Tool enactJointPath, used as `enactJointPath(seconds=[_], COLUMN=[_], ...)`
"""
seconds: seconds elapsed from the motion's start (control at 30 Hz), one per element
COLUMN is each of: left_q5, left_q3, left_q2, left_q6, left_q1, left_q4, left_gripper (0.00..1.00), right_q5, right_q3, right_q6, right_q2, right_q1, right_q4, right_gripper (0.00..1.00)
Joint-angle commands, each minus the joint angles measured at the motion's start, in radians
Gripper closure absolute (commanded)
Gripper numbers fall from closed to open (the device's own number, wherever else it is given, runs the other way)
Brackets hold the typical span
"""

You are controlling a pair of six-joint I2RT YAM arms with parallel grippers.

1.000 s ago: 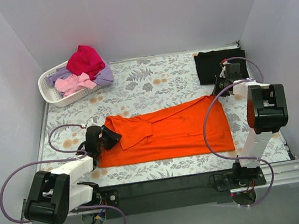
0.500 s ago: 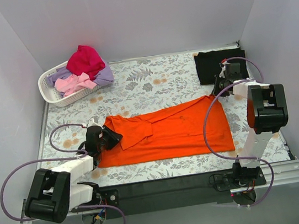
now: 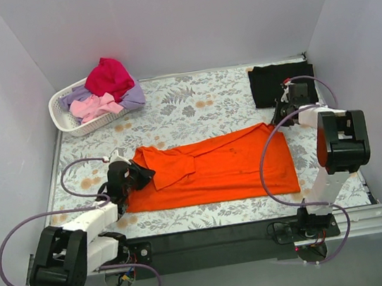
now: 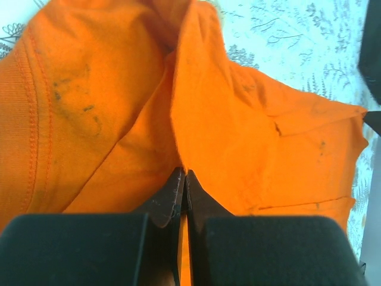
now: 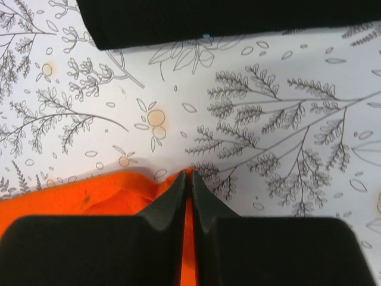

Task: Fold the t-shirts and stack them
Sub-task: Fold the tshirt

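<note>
The bright orange t-shirt (image 3: 216, 168) lies spread across the middle of the table cloth, its left part folded over. My left gripper (image 3: 143, 173) is shut on a fold at the shirt's left end; the orange cloth (image 4: 238, 119) fills the left wrist view and is pinched between the fingers. My right gripper (image 3: 277, 114) is shut on the shirt's far right corner (image 5: 113, 193). A folded black t-shirt (image 3: 278, 81) lies at the far right; its edge shows in the right wrist view (image 5: 208, 18). Magenta (image 3: 108, 76), pink (image 3: 93, 107) and lavender (image 3: 133, 94) shirts are piled in the basket.
The white slotted basket (image 3: 67, 125) stands at the far left corner. The grey floral table cloth (image 3: 192, 103) covers the table, with walls on the left, the back and the right. Purple cables loop off both arms.
My left gripper has closed further on the orange fold. The right gripper and the shirt's right side look unchanged.
</note>
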Motion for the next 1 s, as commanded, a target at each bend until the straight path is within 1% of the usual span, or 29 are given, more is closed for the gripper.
enactJointPath(seconds=[0.0, 0.2, 0.33, 0.47, 0.6, 0.73, 0.83, 0.93, 0.97], left_q5=[0.013, 0.035, 0.083, 0.121, 0.131, 0.111, 0.069, 0.005, -0.006], left_q3=[-0.012, -0.002, -0.001, 0.001, 0.013, 0.015, 0.007, 0.011, 0.013], left_q2=[-0.071, -0.097, -0.123, -0.170, -0.232, -0.305, -0.358, -0.367, -0.361], left_q6=[0.006, 0.022, 0.020, 0.011, 0.003, -0.020, -0.035, -0.015, -0.011], left_q1=[-0.006, -0.005, -0.005, -0.006, -0.005, -0.002, 0.000, 0.000, 0.001], left_q4=[-0.031, -0.066, -0.071, -0.086, -0.149, -0.198, -0.237, -0.275, -0.277], left_gripper=[1.00, 1.00, 1.00, 1.00, 1.00, 1.00, 1.00, 1.00, 1.00], right_q5=[0.029, 0.081, 0.067, 0.098, 0.124, 0.152, 0.152, 0.152, 0.180], right_q3=[-0.038, -0.165, -0.235, -0.260, -0.269, -0.269, -0.286, -0.302, -0.305], right_q6=[-0.004, 0.009, 0.017, 0.008, -0.009, -0.030, -0.031, -0.032, -0.032], right_q2=[-0.105, -0.282, -0.392, -0.507, -0.601, -0.675, -0.719, -0.753, -0.767], right_q1=[-0.004, 0.004, 0.017, 0.025, 0.028, 0.031, 0.033, 0.039, 0.039], right_q4=[0.020, 0.026, 0.026, -0.029, -0.125, -0.208, -0.245, -0.270, -0.279], right_gripper=[0.99, 0.99, 0.99, 0.99, 0.99, 0.99, 0.99, 0.99, 0.99])
